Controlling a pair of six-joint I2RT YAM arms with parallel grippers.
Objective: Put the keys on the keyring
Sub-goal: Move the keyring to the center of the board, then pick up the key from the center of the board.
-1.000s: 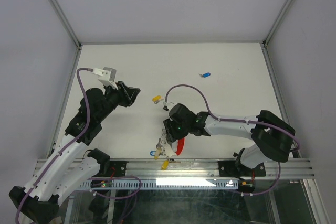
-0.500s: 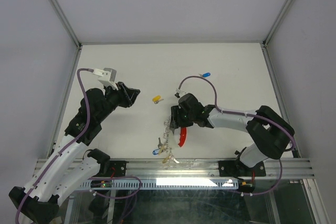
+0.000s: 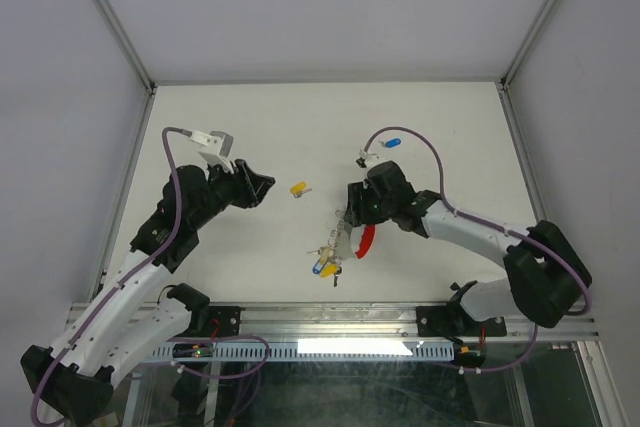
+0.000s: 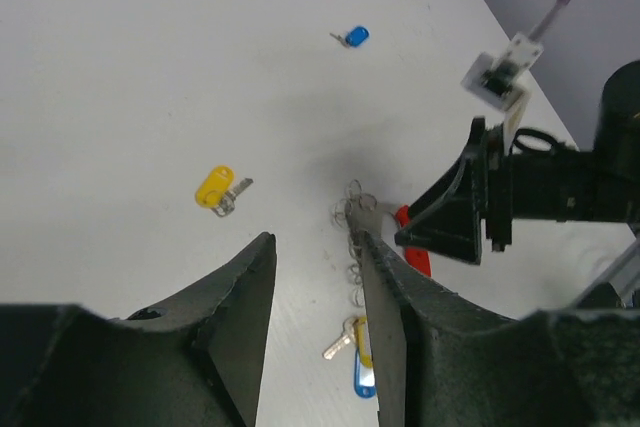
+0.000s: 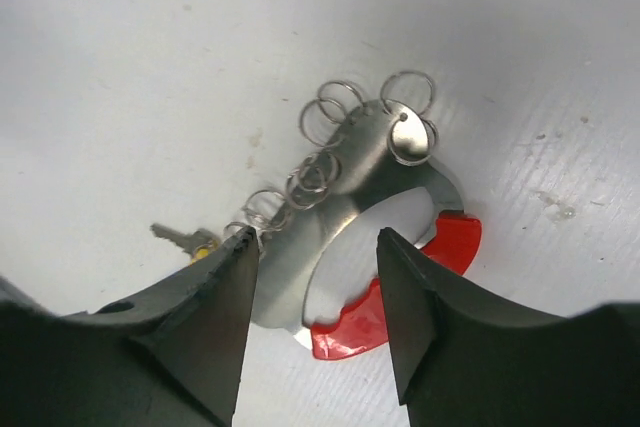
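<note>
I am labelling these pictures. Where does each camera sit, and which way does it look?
Top: above and behind the arms, looking down on the table; left arm and right arm show.
Left wrist: on the left arm, looking across at the right arm; left gripper at the bottom.
Right wrist: on the right arm, looking down on the keyring; right gripper at the bottom.
Shared: the keyring is in all three.

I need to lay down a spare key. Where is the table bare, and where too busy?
Bare: the far strip of the table left of the blue key; the right corner beyond the right arm; the near patch between left arm and keyring. Crowded: the middle, from the yellow key to the keyring.
</note>
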